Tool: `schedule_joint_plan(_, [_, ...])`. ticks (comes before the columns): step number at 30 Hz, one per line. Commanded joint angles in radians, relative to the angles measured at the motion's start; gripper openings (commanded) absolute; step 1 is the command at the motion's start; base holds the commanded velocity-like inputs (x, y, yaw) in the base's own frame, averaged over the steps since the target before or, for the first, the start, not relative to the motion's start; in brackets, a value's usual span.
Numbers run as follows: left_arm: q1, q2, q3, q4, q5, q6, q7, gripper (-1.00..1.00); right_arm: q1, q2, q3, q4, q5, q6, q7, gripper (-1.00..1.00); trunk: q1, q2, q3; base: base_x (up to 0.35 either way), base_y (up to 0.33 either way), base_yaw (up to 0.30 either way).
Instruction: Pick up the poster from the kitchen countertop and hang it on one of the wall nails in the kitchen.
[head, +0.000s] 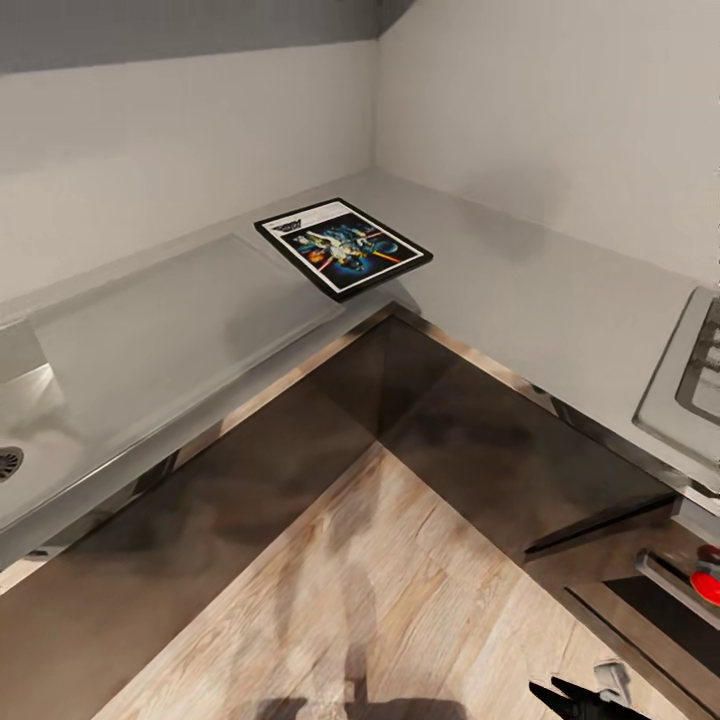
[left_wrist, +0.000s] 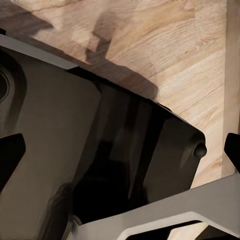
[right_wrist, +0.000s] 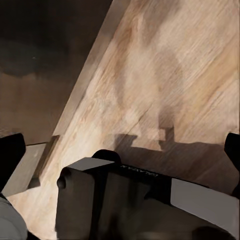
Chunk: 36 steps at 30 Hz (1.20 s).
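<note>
The black-framed poster (head: 343, 247) lies flat on the light grey kitchen countertop (head: 500, 280), near the inner corner of the L, with its white title strip towards the back wall. Nothing touches it. In the left wrist view my left gripper (left_wrist: 120, 155) is open, its dark fingertips (left_wrist: 11, 160) wide apart over the robot's own dark base and the wooden floor. In the right wrist view my right gripper (right_wrist: 120, 152) is open too, above the floor and the base. Both are low and well short of the counter. No wall nail can be seen.
A sink with a drain (head: 8, 462) and a draining board (head: 180, 320) take up the left run of the counter. A steel hob (head: 690, 380) sits at the right, with a red knob (head: 708, 585) below it. Dark glossy cabinet fronts (head: 480, 430) border the wooden floor (head: 380, 600).
</note>
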<state>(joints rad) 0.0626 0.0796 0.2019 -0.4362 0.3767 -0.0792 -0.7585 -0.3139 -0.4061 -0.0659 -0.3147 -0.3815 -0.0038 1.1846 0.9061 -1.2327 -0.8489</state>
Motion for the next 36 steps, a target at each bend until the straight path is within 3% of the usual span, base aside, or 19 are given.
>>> schedule_joint_plan(1, [0.0, 0.0, 0.0, 0.0, 0.004, 0.0, -0.003, 1.0, -0.001, 0.001, -0.002, 0.006, 0.012, -0.006, 0.002, 1.0, 0.0, 0.0, 0.001, 0.0, 0.0, 0.0])
schedule_joint_plan(5, [0.0, 0.0, -0.001, 0.003, 0.003, 0.001, -0.003, 1.0, -0.001, 0.008, -0.001, 0.066, 0.107, -0.051, -0.019, 1.0, 0.0, 0.0, 0.008, 0.0, 0.0, 0.0])
schedule_joint_plan(6, [0.0, 0.0, -0.003, 0.004, 0.003, 0.002, -0.002, 1.0, -0.001, 0.023, -0.001, 0.089, 0.132, -0.066, -0.041, 1.0, 0.0, 0.0, 0.01, 0.0, 0.0, 0.0])
schedule_joint_plan(9, [0.0, 0.0, -0.009, 0.005, 0.001, 0.002, -0.002, 1.0, -0.001, 0.05, -0.001, 0.107, 0.152, -0.078, -0.078, 1.0, 0.0, 0.0, 0.015, 0.0, 0.0, 0.0])
schedule_joint_plan(17, [0.0, 0.0, -0.013, 0.005, -0.001, 0.003, -0.002, 1.0, -0.001, 0.068, 0.001, 0.122, 0.161, -0.081, -0.114, 1.0, 0.0, 0.0, 0.028, 0.0, 0.0, 0.0])
schedule_joint_plan(36, [0.0, 0.0, -0.015, 0.005, -0.002, 0.007, -0.001, 1.0, -0.001, 0.07, -0.002, 0.123, 0.159, -0.081, -0.121, 1.0, 0.0, 0.0, 0.06, 0.0, 0.0, 0.0])
